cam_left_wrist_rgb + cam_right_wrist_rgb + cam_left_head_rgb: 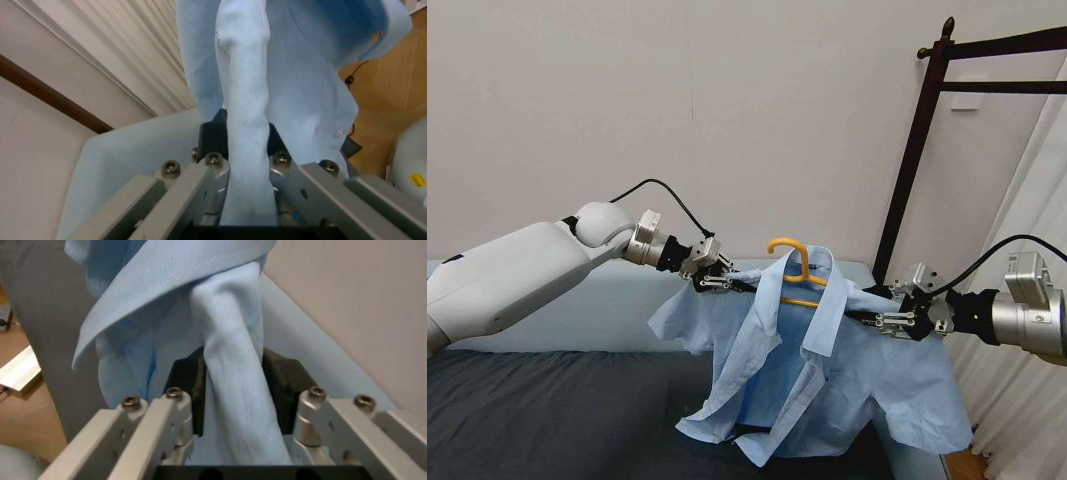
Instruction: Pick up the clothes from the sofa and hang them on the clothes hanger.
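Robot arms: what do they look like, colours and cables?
The left arm has a white rounded shell; both wrists are silver cylinders trailing a looping black cable. The left claw and right claw are grey metal linkages with black pads.

Light-blue short-sleeved shirt [847, 380], open-fronted, on a yellow hanger [787, 243], aloft above the dark sofa [547, 420].

- shirt [827, 390] on hanger [792, 262], above sofa [547, 420];
- left gripper [727, 283] clamped on shirt's left side; right gripper [877, 318] closing on its right side;
- rack [917, 150] behind shirt, rightward
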Robot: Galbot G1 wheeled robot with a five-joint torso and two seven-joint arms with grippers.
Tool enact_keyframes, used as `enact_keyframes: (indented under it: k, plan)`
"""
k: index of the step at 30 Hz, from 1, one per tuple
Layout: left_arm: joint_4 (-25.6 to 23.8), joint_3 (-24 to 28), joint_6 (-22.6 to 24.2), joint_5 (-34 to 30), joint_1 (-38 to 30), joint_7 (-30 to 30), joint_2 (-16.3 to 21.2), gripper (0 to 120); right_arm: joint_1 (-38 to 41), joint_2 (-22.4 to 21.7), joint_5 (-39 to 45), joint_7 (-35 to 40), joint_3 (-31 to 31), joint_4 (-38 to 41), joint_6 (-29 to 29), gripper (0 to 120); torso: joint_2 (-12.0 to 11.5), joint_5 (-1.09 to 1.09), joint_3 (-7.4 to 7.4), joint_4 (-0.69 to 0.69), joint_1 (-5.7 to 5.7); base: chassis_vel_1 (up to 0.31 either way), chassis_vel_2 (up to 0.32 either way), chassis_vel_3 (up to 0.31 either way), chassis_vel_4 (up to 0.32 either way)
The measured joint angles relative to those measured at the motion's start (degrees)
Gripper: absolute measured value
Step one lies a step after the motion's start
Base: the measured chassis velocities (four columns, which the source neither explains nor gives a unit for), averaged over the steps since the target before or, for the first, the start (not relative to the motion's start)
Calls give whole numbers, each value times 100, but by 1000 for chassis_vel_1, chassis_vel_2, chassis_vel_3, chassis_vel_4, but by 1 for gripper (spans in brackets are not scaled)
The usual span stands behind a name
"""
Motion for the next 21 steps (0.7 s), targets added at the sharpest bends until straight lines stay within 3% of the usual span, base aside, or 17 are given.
enact_keyframes:
  k: [6, 17, 21]
  plan:
    - [-146, -9, -10, 50, 13, -54, 9, 1, -34, 39, -181, -70, -60, 7, 26, 8, 0, 0, 0, 0, 0, 0, 0, 0, 0]
    - [-49, -11, -170, 154, 11, -228, -32, 1, -56, 34, -166, -98, -66, -36, 115, 5, 0, 0, 0, 0, 0, 0, 0, 0, 0]
    - [55, -92, -353, 415, -39, -286, -44, 11, -57, 78, -154, -65, -71, -78, 110, 5, 0, 0, 0, 0, 0, 0, 0, 0, 0]
